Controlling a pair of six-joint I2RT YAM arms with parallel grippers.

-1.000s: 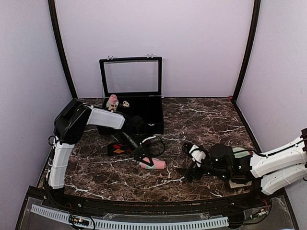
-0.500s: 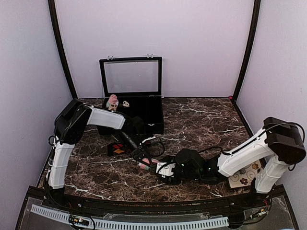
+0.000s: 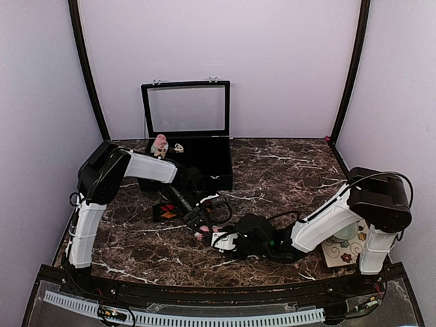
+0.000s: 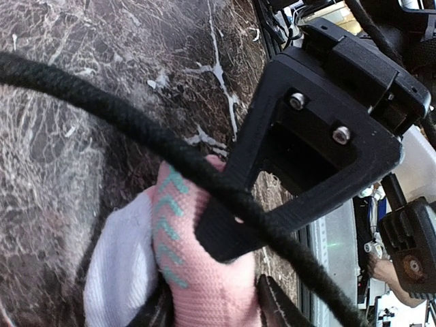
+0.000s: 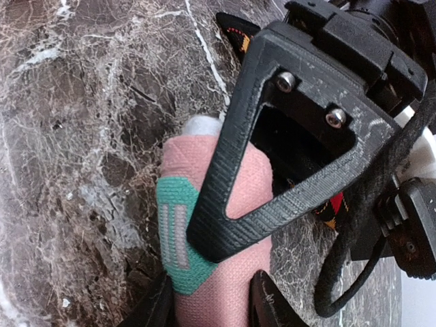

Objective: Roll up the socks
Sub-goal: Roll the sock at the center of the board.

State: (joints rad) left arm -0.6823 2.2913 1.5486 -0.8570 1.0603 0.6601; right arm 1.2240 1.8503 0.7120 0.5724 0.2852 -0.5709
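Pink sock [image 5: 235, 289] between cropped jaws of right gripper [image 5: 212, 308], possibly gripped.

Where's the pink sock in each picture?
Top view: the pink sock is a tiny pink bit, low and left of the middle.
Left wrist: bottom middle, big and close.
Right wrist: bottom middle, with a teal patch.
Shared landmark: the dark marble table, white veins, under the sock.
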